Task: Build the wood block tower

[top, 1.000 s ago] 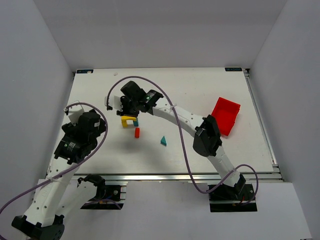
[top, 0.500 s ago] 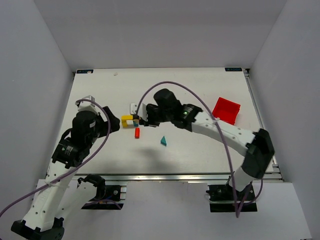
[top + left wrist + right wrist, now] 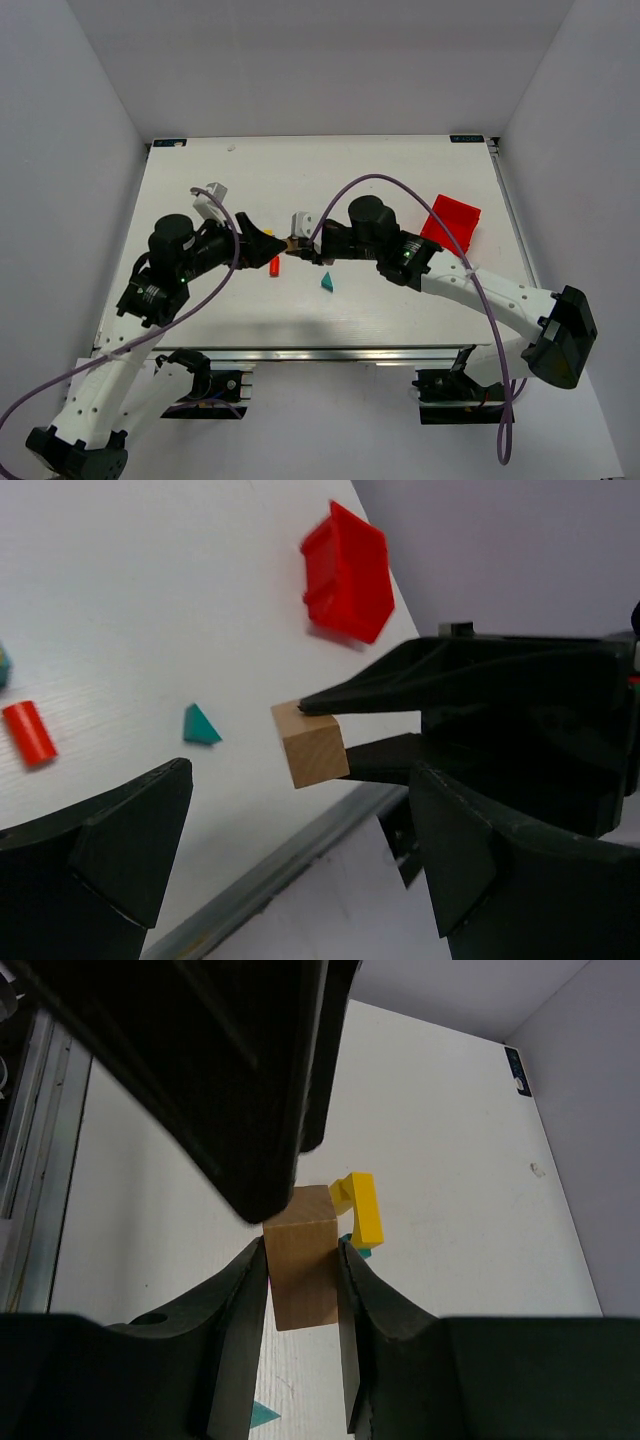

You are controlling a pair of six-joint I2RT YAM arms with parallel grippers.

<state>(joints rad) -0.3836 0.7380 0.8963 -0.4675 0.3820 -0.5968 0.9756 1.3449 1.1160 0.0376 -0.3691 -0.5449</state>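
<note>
Right wrist: tan cube [image 3: 300,1260] between fingers [image 3: 236,1310]

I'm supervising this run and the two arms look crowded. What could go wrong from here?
The left gripper, jaws wide, hangs right beside the right gripper, which is shut on the plain tan wooden cube; the two may collide and jar the cube loose. The yellow wooden arch is on the table far below, out of reach of a knock for now.

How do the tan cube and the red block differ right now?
The plain tan wooden cube is gripped in the right tool; the small red wooden block lies loose on the white table. The cube is unpainted and square-faced; the red block is painted, elongated and rounded. Both are small wooden pieces.
</note>
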